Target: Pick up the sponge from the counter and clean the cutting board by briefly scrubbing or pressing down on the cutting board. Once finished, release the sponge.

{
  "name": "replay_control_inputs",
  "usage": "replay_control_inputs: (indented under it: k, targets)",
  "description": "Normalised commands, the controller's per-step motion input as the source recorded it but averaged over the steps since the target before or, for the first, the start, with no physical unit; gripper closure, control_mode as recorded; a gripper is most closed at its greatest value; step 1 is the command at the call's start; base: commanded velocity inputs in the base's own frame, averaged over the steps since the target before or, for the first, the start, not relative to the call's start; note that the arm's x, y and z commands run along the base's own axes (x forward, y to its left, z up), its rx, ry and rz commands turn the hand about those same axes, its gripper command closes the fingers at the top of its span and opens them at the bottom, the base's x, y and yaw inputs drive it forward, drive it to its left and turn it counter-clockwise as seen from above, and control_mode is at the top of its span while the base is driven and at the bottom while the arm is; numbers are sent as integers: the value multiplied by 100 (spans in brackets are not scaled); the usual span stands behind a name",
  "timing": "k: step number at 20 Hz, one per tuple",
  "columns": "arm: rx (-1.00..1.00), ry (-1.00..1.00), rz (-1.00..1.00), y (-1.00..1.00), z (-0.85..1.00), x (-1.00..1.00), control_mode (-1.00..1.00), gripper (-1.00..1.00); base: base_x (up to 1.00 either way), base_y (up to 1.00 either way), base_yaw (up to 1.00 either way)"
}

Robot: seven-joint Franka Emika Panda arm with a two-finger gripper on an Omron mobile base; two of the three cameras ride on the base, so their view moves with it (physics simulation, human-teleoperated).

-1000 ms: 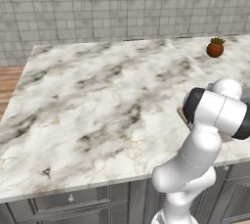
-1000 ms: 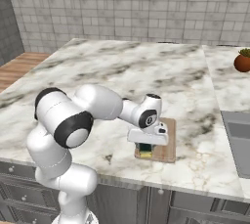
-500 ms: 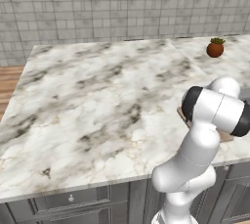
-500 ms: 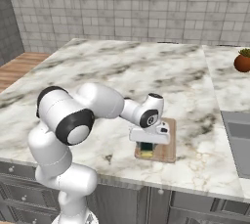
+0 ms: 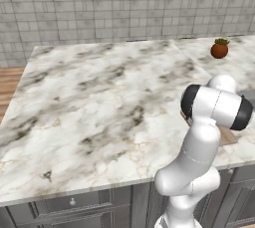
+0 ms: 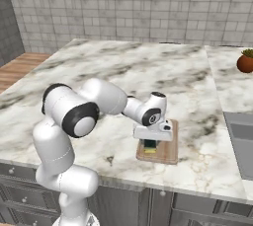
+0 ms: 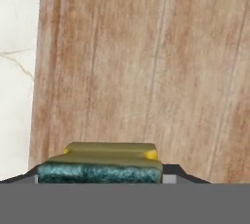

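Closest in, the robot's two-finger hand (image 6: 149, 146) is pinched on the small rectangular sponge with a dark green scrubbing face and yellow body (image 7: 100, 163), which sits between the fingertips and points down at the flat, light brown wooden cutting board (image 7: 146, 71) directly beneath it. In the right base view the sponge (image 6: 149, 145) looks to be on or just above the board (image 6: 165, 154); whether it actually presses the wood cannot be told. The step in hand appears to be the scrub itself: pickup is done, release is not. The next move probably calls for a short firm push or rub straight down, then spreading the fingers to leave the sponge on the wood. The hand view shows the grip and wood grain up close, with a strip of white marble counter with grey-brown veining (image 7: 17, 71) to one side. The right base view places the board near the counter's front edge. In the left base view a corner of the board (image 5: 228, 136) peeks past the arm, and far beyond the hand stands a round reddish-brown pot with a green plant (image 5: 219, 49).
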Motion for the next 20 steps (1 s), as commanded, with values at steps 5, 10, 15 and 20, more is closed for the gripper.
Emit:
replay_control_inputs:
  k: [5, 10, 15, 20]
  targets:
    - [0, -3, 0, 0, -64, 3, -100, 100, 0, 0, 0]
    - [0, -22, 0, 0, -6, 6, -100, 100, 0, 0, 0]
    - [0, -18, 0, 1, -2, 34, -100, 100, 0, 0, 0]
    - [0, -4, 0, 10, -10, 50, -100, 100, 0, 0, 0]
